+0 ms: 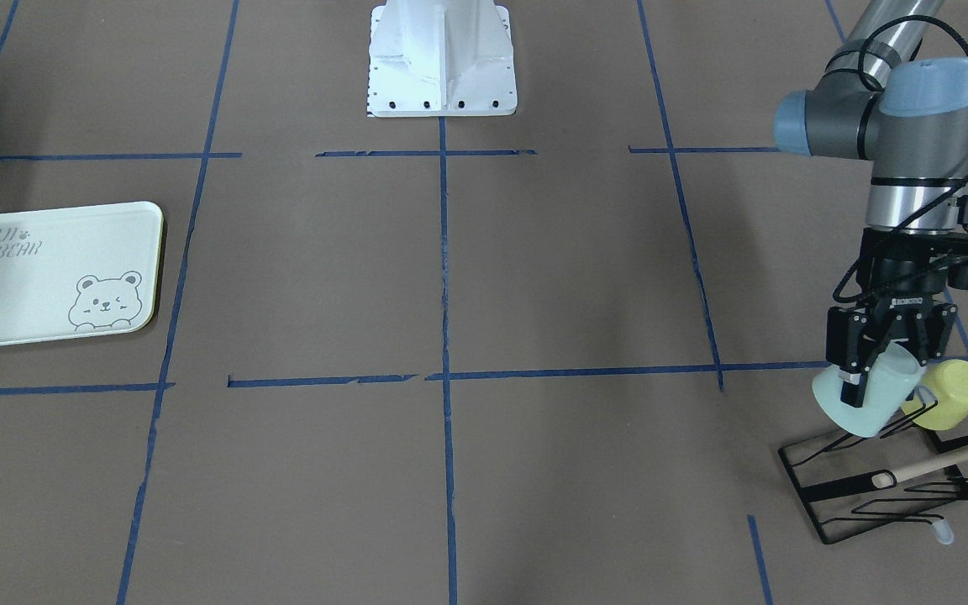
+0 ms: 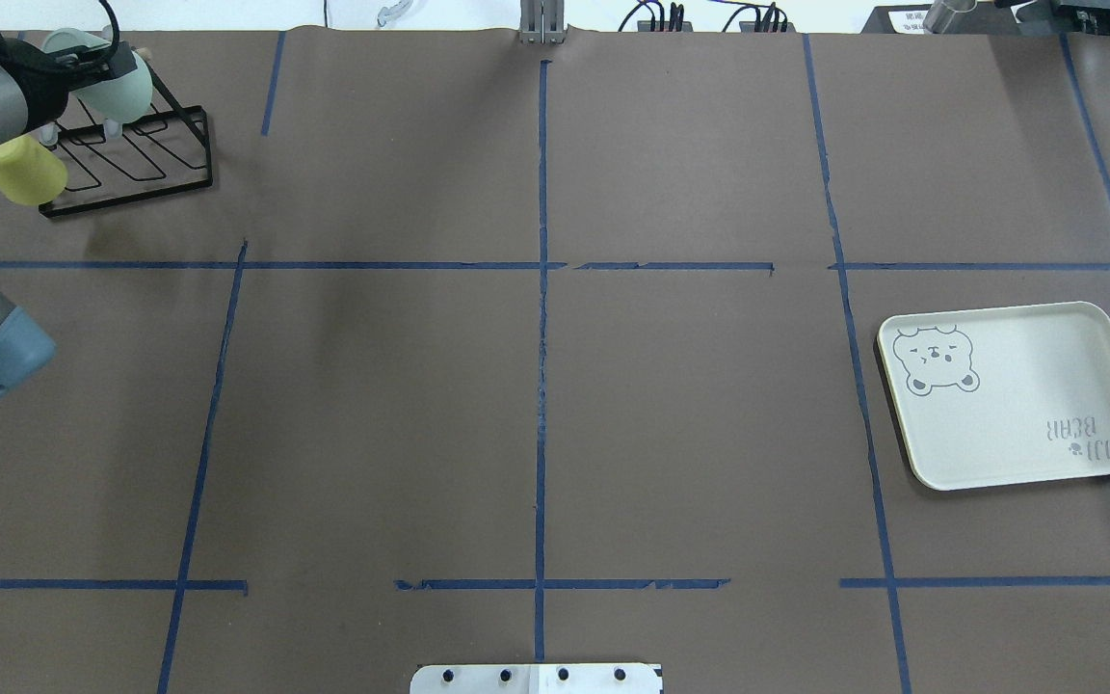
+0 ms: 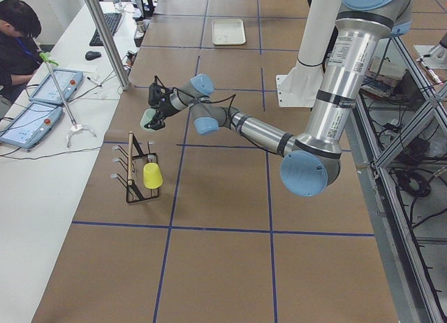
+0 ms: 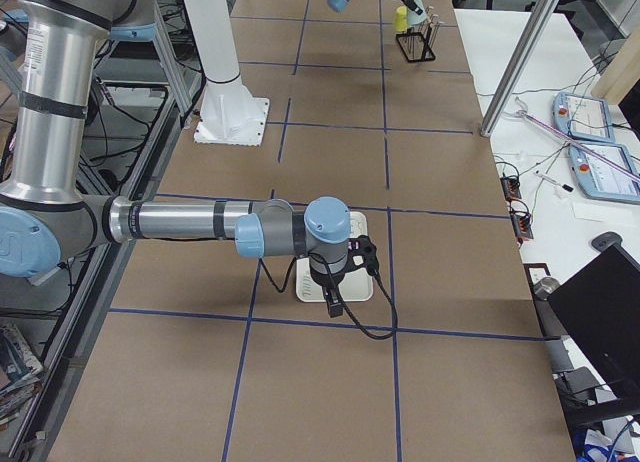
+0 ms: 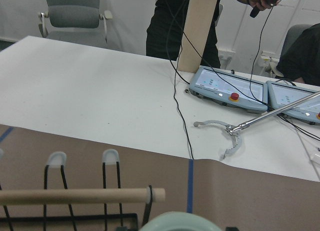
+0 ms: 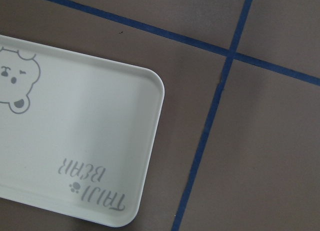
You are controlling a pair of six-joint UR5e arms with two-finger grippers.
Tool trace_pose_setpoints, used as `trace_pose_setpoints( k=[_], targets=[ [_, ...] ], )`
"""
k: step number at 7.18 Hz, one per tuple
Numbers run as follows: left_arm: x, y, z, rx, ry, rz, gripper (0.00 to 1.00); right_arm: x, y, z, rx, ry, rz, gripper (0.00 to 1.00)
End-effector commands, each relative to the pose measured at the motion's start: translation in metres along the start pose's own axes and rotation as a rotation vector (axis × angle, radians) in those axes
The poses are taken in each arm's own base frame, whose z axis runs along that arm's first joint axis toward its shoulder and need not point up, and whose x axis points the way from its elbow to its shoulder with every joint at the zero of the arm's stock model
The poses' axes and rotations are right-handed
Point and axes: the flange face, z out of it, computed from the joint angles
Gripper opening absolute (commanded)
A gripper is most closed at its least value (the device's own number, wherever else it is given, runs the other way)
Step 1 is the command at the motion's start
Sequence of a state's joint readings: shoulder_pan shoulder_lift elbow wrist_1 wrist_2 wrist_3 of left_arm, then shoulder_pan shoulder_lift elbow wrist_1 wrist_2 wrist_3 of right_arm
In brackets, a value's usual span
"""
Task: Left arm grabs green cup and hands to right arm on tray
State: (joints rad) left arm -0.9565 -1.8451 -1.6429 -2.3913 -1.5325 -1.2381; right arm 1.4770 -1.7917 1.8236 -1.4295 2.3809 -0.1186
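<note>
My left gripper (image 1: 875,374) is shut on the pale mint green cup (image 1: 866,402), holding it tilted just above the black wire rack (image 1: 854,491). From overhead the green cup (image 2: 123,87) hangs over the rack's far end. Its rim (image 5: 180,222) shows at the bottom edge of the left wrist view. The tray (image 2: 1017,395) with the bear drawing lies bare on the table's right side. My right gripper (image 4: 333,294) hovers over the tray (image 4: 362,287); it is open. The right wrist view shows the tray and the table beside it.
A yellow-green cup (image 1: 950,395) sits on a rack peg beside the green one. A wooden rod (image 1: 946,460) lies across the rack. A white side table with teach pendants (image 5: 225,88) and people (image 3: 17,36) lies beyond the rack. The robot base (image 1: 442,59) stands mid-table.
</note>
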Motion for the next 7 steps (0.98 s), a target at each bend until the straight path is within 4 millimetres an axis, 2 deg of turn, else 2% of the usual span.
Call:
trace_pose_setpoints(
  k=[1,2,3,4,5,6,7],
  targets=[
    [0.046,0.01,-0.018,-0.136,0.111,-0.249,0.4,-0.036,-0.024,-0.006,0.129,-0.078,0.025,1.0],
    [0.083,0.032,-0.031,-0.209,0.172,-0.325,0.4,-0.063,-0.038,-0.006,0.19,-0.124,0.048,1.0],
    [0.126,0.053,-0.053,-0.267,0.248,-0.384,0.4,-0.099,-0.059,-0.015,0.25,-0.217,0.091,1.0],
    [0.153,0.071,-0.07,-0.321,0.321,-0.481,0.41,-0.144,-0.085,-0.016,0.286,-0.302,0.134,1.0],
    [0.173,0.092,-0.085,-0.399,0.41,-0.622,0.48,-0.187,-0.111,-0.021,0.31,-0.385,0.175,1.0],
    [0.18,0.1,-0.095,-0.446,0.462,-0.714,0.47,-0.219,-0.129,-0.027,0.324,-0.452,0.185,1.0],
    [0.191,0.115,-0.101,-0.484,0.493,-0.726,0.46,-0.256,-0.152,-0.037,0.321,-0.512,0.189,1.0]
  ],
)
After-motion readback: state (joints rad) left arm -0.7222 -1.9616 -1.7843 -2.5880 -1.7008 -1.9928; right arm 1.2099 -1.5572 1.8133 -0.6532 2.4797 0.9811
